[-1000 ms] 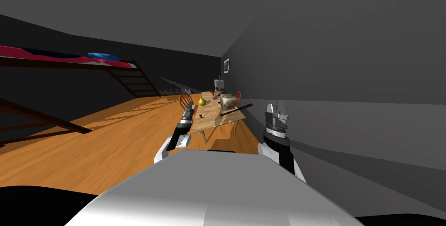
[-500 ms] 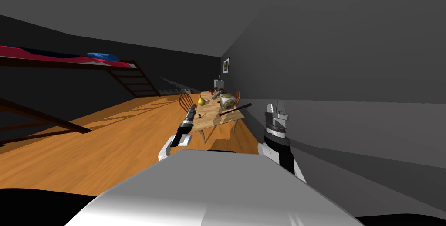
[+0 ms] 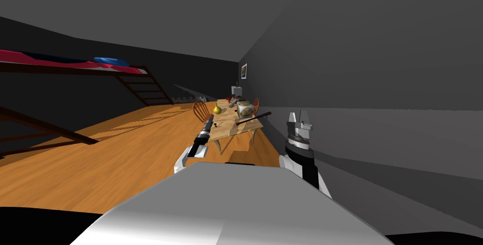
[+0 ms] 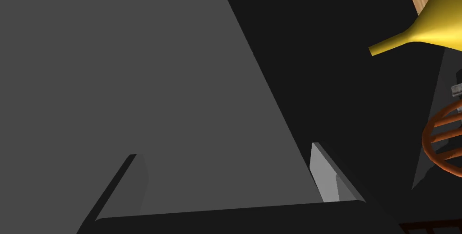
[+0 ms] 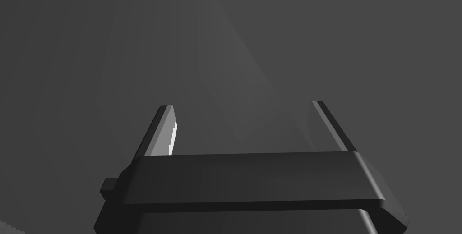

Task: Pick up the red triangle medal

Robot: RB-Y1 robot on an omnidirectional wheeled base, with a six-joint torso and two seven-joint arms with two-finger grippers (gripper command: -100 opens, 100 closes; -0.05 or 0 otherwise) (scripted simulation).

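The worktop stands at 12 o'clock, running away along the grey wall. The medal seems to be the small red thing at the worktop's far end, too small to make out its shape; it lies well apart from both grippers.

Nearer on the worktop, a yellow vase stands on the 9 o'clock side. A white box with yellow marks stands at the vase's 3 o'clock. A dark stick lies slantwise just this side of the box, one end past the worktop's 3 o'clock edge. A tiny dark thing lies near the near edge. One chair stands at the worktop's 9 o'clock side, another at its 3 o'clock side.

The left gripper reaches out at 11 o'clock, at the worktop's near 9 o'clock corner. In the left wrist view the left gripper has its blades spread wide with nothing between them. The vase and a chair's back show off to one side.

The right gripper is held up at 1 o'clock beside the wall. In the right wrist view the right gripper is likewise spread wide and holds nothing.

At 9 o'clock a bunk bed with a red mattress carries a blue pillow, and a ladder leans at its end.
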